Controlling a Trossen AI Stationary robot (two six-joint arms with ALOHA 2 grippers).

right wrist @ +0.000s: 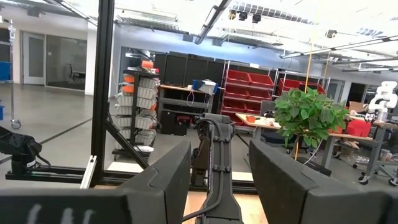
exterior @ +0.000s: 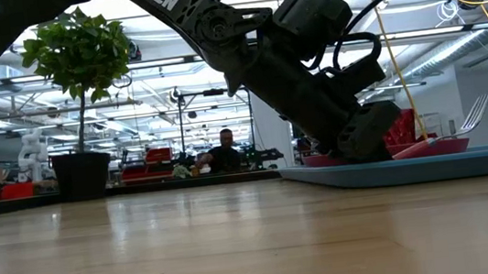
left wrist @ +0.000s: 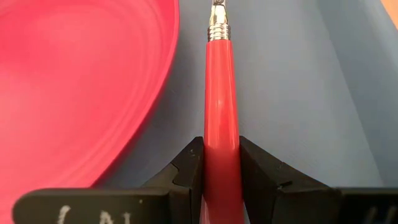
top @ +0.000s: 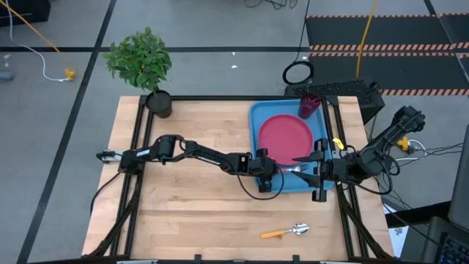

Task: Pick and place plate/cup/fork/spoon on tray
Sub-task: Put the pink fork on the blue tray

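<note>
Nearest to me on the wooden table (top: 198, 213) lies a spoon (top: 287, 232) with an orange handle, alone near the front edge and well apart from everything else.

Farther in, my left gripper (top: 272, 173) sits low over the near part of the blue tray (top: 258, 117), its fingers (left wrist: 186, 168) closed tight on the red handle of a fork (left wrist: 221, 112). The handle runs out between them over the tray floor, just beside the rim of the pink-red plate (top: 284, 135); the metal end points on toward the tray's right side. From table height the fork's tines (exterior: 474, 114) stand up above the tray's right end.

My right gripper (top: 320, 170) hovers at the tray's near right corner, facing my left one, its fingers (right wrist: 155, 180) partly open around nothing.

The plate lies flat in the tray. Beyond it the dark red cup (top: 309, 105) stands upright in the tray's far right corner.

Farthest off, a potted plant (top: 143, 64) stands at the table's far left edge.
</note>
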